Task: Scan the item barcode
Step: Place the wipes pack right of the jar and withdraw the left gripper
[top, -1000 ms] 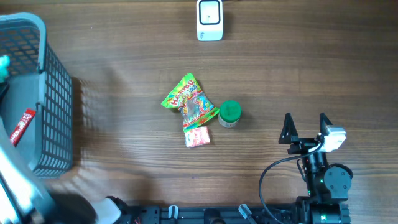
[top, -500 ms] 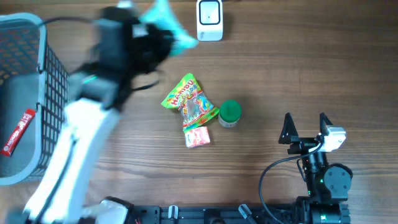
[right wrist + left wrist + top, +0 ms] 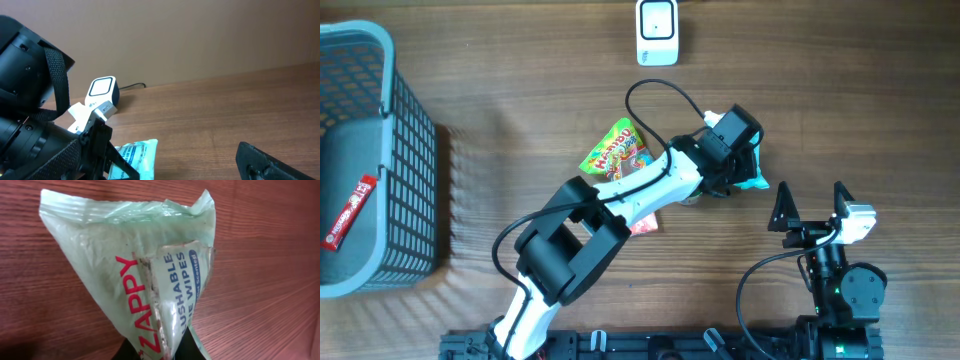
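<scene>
The item is a pale green pack of wipes (image 3: 125,270) with red ZAPPY lettering. My left gripper (image 3: 160,352) is shut on its lower edge, and no barcode shows on the side I see. In the overhead view the left arm reaches across the table, and the left gripper (image 3: 748,170) holds the pack (image 3: 757,183) just left of my right gripper (image 3: 811,190). The right gripper stands open and empty. The white scanner (image 3: 657,32) sits at the far edge. In the right wrist view it (image 3: 102,92) stands behind the pack (image 3: 137,152).
A grey basket (image 3: 415,150) stands at the left edge with a red packet (image 3: 347,212) inside. A bright candy bag (image 3: 612,150) and a pink packet (image 3: 645,225) lie mid-table, partly under the left arm.
The left arm swung out of the basket, past the scanner and across to the right with the wipes pack in its grip. The right arm has not moved.
</scene>
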### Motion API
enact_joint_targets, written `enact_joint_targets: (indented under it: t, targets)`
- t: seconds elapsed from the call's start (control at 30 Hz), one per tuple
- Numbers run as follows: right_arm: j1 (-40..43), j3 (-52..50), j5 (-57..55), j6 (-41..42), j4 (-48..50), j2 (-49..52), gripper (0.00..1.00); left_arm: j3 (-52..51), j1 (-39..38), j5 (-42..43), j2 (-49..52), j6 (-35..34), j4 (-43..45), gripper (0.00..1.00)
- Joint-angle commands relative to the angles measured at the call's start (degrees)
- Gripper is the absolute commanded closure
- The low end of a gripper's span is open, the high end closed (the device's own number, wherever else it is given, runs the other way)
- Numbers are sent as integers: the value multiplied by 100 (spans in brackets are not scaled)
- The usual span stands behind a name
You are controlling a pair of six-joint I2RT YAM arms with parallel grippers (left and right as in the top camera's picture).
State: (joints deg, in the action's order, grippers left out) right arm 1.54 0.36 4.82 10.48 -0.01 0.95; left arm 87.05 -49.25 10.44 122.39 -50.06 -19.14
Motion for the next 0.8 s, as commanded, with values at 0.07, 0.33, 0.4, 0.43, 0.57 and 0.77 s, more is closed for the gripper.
enact_joint_targets:
  t: [0.07,0.33,0.4,0.43,0.57,0.77]
  targets:
    - [-46,-7,-61,57,13,-15,0,-2,-76,-111,44,37,-94,86]
    - [-46,-7,-61,59,13,-15,0,68,-35,-662,-1110,278,-79,34]
    - [-46,-7,-61,59,13,-15,0,236,-22,-1228,-1416,748,-83,25]
    - [-46,-7,-61,59,13,-15,0,332,28,-1576,-1598,951,-107,22]
    - [-46,-7,-61,59,13,-15,0,551,522,-3154,-2544,1110,-673,21]
    - [-46,-7,-61,59,13,-15,0,551,1823,-4874,-4798,1106,-1759,10]
